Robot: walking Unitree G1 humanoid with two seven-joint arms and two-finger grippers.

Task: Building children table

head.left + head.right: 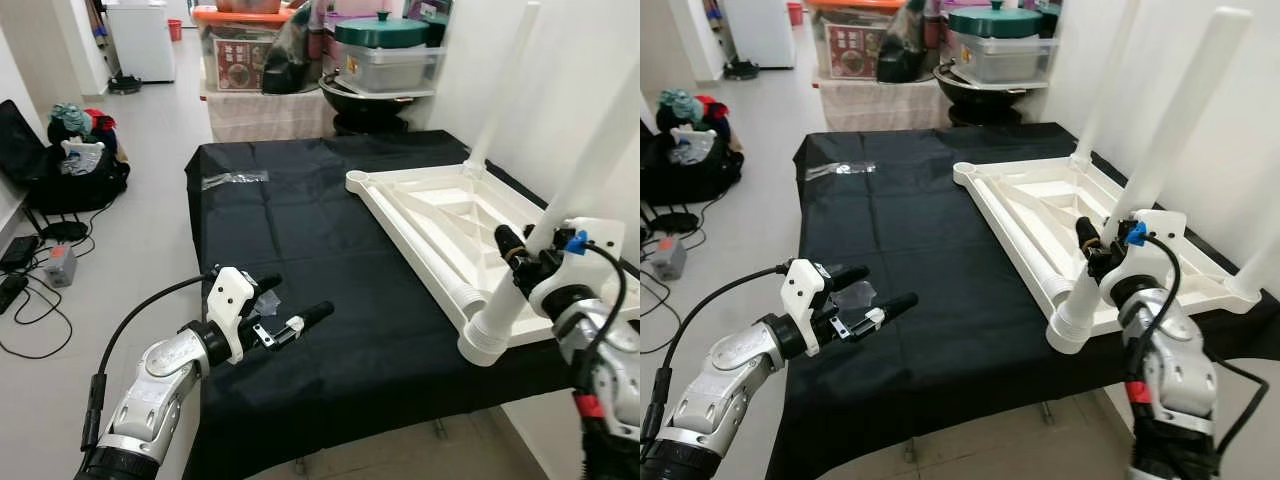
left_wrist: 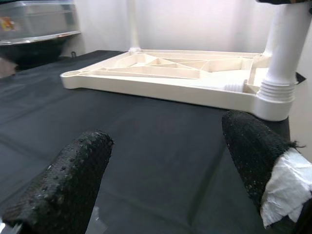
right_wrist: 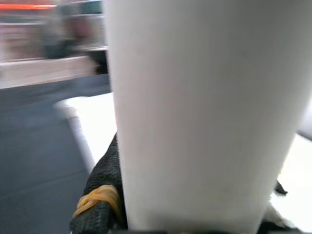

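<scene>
Nearest me, at seven o'clock, the left gripper is hovering wide open, holding nothing, above the black cloth counter. At four o'clock the right gripper is clamping the smooth white tubular leg; cross-threading could be jamming it. The ribbed plastic tabletop is lying inverted beyond.

tabletop on cloth, right side

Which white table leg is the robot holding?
The near-corner leg, closest to the robot, standing in the upturned table top. The right gripper clamps it. Two other legs stand untouched at farther corners.
</scene>
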